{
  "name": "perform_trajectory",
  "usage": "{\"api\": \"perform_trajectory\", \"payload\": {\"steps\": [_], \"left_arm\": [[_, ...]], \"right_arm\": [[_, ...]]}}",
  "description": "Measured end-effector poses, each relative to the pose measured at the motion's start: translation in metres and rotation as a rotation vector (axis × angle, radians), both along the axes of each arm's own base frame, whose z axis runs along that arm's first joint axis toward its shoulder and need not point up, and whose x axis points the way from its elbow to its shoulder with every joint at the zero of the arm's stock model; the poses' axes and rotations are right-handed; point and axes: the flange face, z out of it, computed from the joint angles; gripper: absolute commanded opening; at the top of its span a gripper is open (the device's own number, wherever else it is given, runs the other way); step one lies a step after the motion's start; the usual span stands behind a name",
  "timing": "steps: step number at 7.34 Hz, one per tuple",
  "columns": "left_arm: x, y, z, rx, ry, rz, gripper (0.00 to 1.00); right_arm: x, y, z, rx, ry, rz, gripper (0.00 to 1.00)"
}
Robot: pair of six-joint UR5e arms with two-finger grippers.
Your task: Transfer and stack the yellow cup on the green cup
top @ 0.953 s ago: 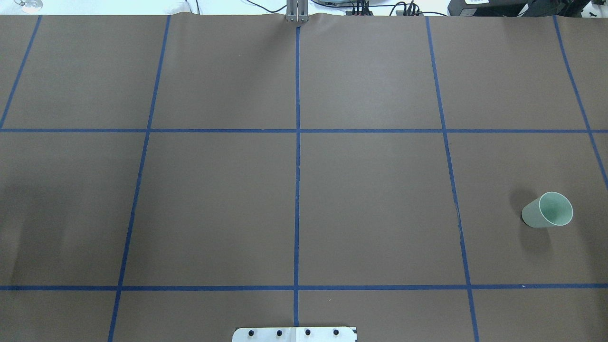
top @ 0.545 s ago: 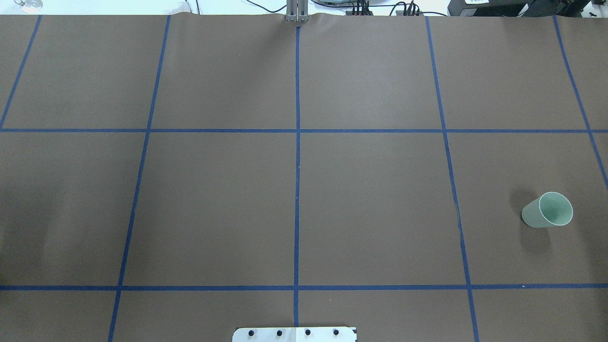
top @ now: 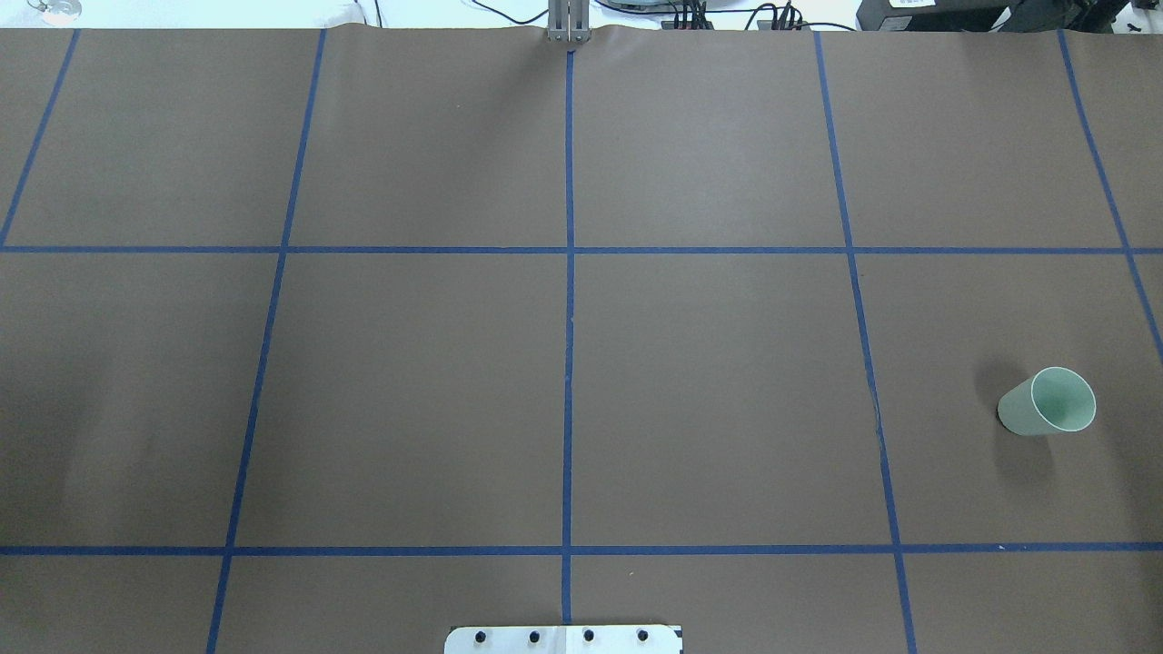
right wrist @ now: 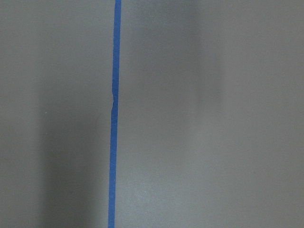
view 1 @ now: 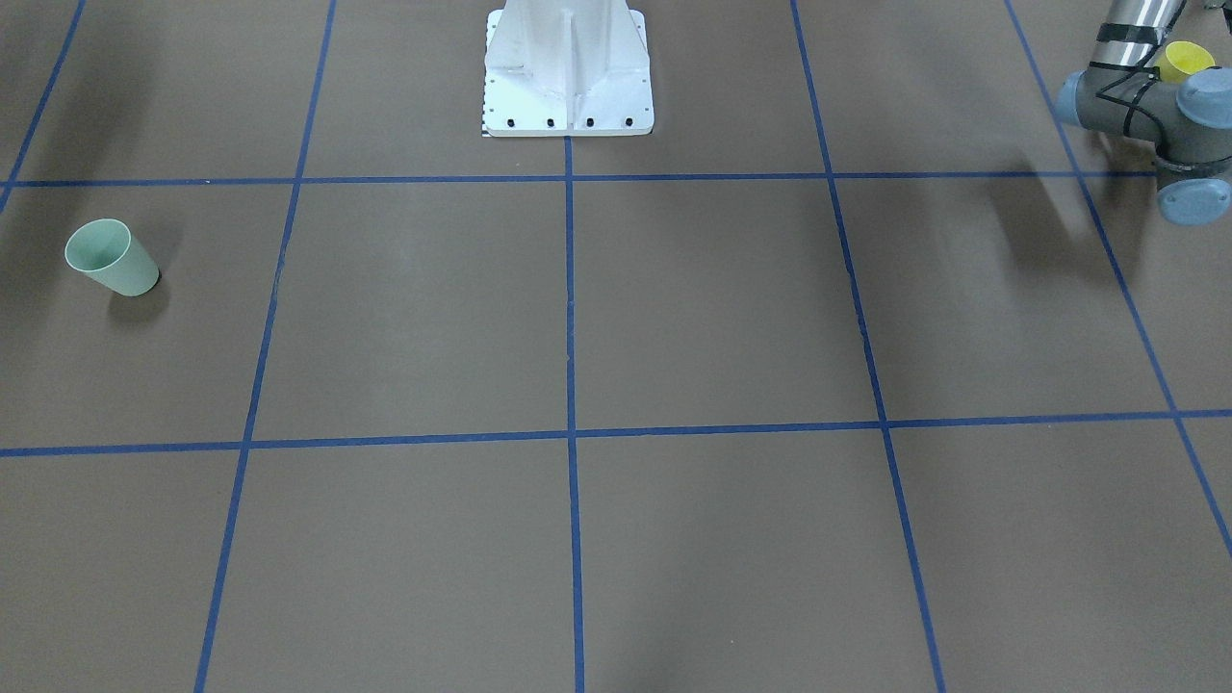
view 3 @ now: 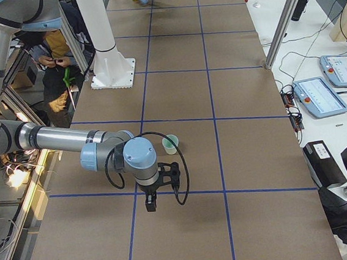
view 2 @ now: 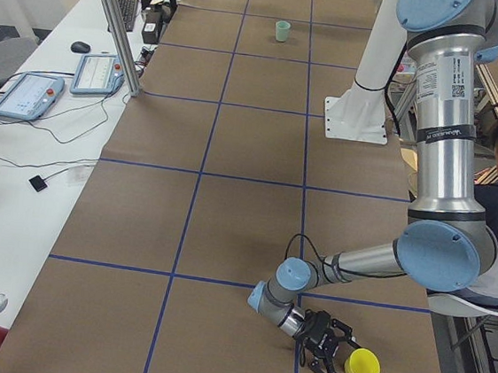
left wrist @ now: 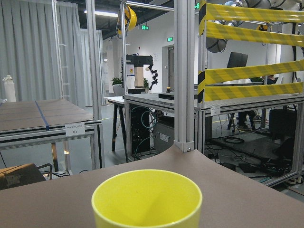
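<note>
Step in hand: approach to the yellow cup [view 2: 361,366], not yet lifted.

The yellow cup stands upright, mouth up, on the table [top: 727,363] at its far left end, near the robot's edge. The left gripper [view 2: 331,355] lies low and level just beside it. The left wrist view has the cup dead ahead and close, with no fingers in sight. This gripper is open; whether it touches the cup cannot be told.

The green cup [top: 1047,404] stands upright, mouth up, at the right end of the table, well apart from the yellow one. Nothing is in it or on it.

The right gripper [view 3: 162,195] hangs above the table near the green cup, pointing down, nothing seen in it. Its wrist view shows only bare cover and a blue tape line [right wrist: 113,118]. This gripper is open.

Judgement: next the left gripper must close on the yellow cup's wall and lift it level. The cups stand at opposite ends, so a hand-over to the right arm is likely needed.
</note>
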Motion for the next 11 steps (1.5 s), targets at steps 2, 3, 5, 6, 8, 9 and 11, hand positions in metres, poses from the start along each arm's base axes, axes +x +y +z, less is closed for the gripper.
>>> {"api": "perform_trajectory", "payload": {"steps": [2,3,5,6,8,9,11], "left_arm": [[-0.005,0.010,0.009,-0.032,-0.006,-0.029,1.00],[-0.008,0.014,0.013,-0.044,-0.009,-0.037,1.00],[-0.013,0.021,0.018,-0.066,0.006,-0.050,1.00],[-0.012,0.023,0.019,-0.076,0.035,-0.054,1.00],[-0.012,0.024,0.020,-0.089,0.074,-0.056,0.52],[-0.013,0.025,0.020,-0.091,0.083,-0.052,0.46],[-0.015,0.027,0.021,-0.102,0.118,-0.031,0.46]], "right_arm": [[0.000,-0.002,-0.001,0.004,0.000,-0.002,1.00],[0.000,-0.002,-0.001,0.005,-0.002,-0.002,1.00],[-0.001,-0.003,-0.002,0.008,-0.004,-0.002,1.00],[-0.001,-0.003,-0.003,0.008,-0.004,-0.003,1.00],[-0.001,-0.003,-0.002,0.009,-0.004,-0.004,1.00],[-0.001,-0.003,-0.002,0.009,-0.004,-0.004,1.00],[-0.001,-0.003,-0.002,0.007,-0.004,-0.003,1.00]]}}
